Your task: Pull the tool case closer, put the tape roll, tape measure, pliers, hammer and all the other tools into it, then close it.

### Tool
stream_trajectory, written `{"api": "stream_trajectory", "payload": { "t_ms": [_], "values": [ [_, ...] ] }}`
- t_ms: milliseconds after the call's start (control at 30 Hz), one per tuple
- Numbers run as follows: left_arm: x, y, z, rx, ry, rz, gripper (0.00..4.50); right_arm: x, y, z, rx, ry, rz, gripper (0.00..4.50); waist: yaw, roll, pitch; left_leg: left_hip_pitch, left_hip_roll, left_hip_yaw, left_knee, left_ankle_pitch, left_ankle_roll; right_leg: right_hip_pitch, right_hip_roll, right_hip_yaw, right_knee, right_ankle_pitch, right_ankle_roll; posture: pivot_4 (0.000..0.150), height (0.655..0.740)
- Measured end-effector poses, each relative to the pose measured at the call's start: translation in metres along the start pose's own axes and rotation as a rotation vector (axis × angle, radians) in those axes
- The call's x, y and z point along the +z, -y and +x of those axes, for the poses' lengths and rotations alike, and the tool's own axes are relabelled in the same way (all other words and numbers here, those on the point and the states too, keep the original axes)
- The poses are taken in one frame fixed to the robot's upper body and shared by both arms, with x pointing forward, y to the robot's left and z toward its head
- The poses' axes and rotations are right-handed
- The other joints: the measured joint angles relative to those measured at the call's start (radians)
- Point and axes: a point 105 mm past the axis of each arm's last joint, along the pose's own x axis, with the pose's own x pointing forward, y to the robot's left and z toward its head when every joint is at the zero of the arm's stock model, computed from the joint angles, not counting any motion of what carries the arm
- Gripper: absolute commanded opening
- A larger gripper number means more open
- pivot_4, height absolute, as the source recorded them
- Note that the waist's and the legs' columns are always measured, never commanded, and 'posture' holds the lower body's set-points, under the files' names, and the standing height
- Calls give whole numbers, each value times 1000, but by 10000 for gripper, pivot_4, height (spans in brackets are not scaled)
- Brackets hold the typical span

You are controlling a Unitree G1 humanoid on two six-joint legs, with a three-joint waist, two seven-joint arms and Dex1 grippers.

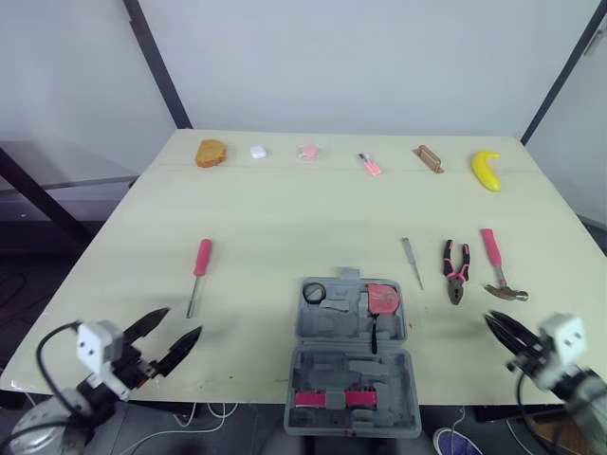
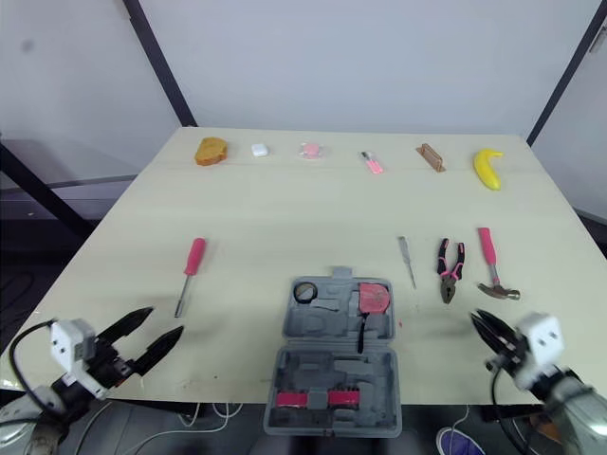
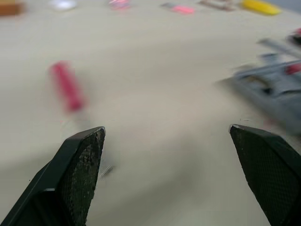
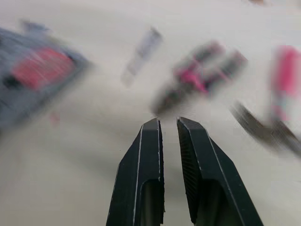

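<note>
We see tool case (image 1: 351,351) open, tape roll (image 1: 314,291) and tape measure (image 1: 383,297) inside; pliers (image 1: 456,270), hammer (image 1: 498,265) right of it. Left gripper (image 1: 183,321), left of case, spread wide; right gripper (image 4: 168,121), right of case, pinched together, empty.

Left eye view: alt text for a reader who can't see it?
An open grey tool case sits at the near table edge, tape roll and tape measure inside. Screwdriver lies left; pliers and hammer right. Left gripper hovers open, right gripper shut.
</note>
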Motion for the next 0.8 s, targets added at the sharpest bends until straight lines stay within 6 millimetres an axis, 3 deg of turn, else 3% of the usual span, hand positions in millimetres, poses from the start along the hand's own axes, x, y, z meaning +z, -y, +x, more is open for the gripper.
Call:
{"api": "stream_trajectory", "payload": {
  "t_ms": [133,167,200,333,500,633,800],
  "values": [
    [-4,-12,-11,82,-2,6,45000,-7,24,-29,-140,6,17,38857,1,-1,-1,1,1,0,0,0,0,0,0,1,1,-2,-4,1500,7400],
    [-3,-14,-12,101,3,8,45000,-9,28,-34,-167,4,20,43117,1,-1,-1,1,1,0,0,0,0,0,0,1,1,-2,-4,1500,7400],
    [-1,-17,-14,123,9,10,45000,-10,33,-42,-200,4,30,44590,2,-2,-1,1,1,0,0,0,0,0,0,1,1,-2,-4,1500,7400],
    [-3,-20,-20,149,-3,7,45000,-20,43,-67,-298,-10,74,44590,2,-2,-2,1,1,1,0,0,0,0,-1,1,0,-2,-4,1500,7400],
    [-6,-20,-21,152,-8,-2,45000,-23,42,-69,-315,-10,92,44590,-2,-2,-2,2,2,1,0,0,0,0,-1,2,1,-2,-4,1500,7400],
    [-4,-19,-18,132,-10,8,45000,-17,39,-58,-301,5,85,44590,0,-2,-2,2,1,1,0,0,0,0,-1,2,1,-2,-4,1500,7400],
    [10,-6,0,24,16,66,45000,3,19,-24,-203,52,75,44590,1,-1,-2,2,1,1,0,0,0,0,-1,2,1,-2,-4,1500,7400]
  ]
}}
